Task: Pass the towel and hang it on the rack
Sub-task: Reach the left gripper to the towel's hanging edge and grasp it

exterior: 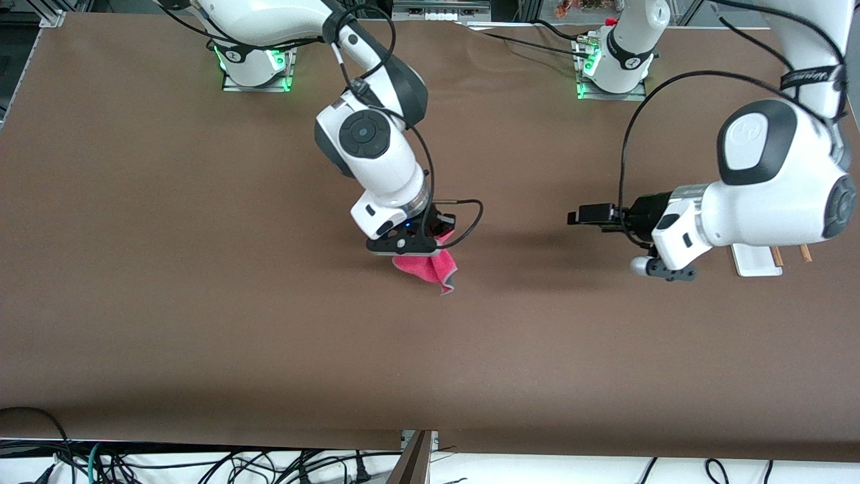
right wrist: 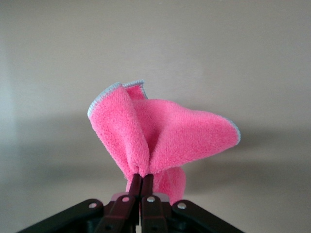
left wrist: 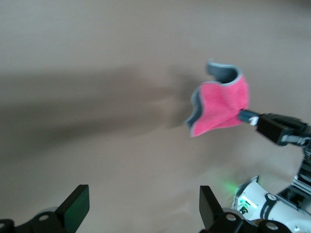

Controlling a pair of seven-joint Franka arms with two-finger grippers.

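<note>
Pink towel (exterior: pixel 427 266) hangs mid-frame, pinched by right end effector (exterior: pixel 410 245); left end effector (exterior: pixel 583 215), spread, awaits handover; rack (exterior: pixel 758 259) bare.

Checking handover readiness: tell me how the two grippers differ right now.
The right gripper is shut on the towel, pinching a fold of it; the left gripper is open and holds nothing. The right gripper hangs over the middle of the table, pointing down; the left gripper sits toward the left arm's end, near the rack, pointing sideways toward the towel. Both are black two-finger grippers, up off the table.
</note>
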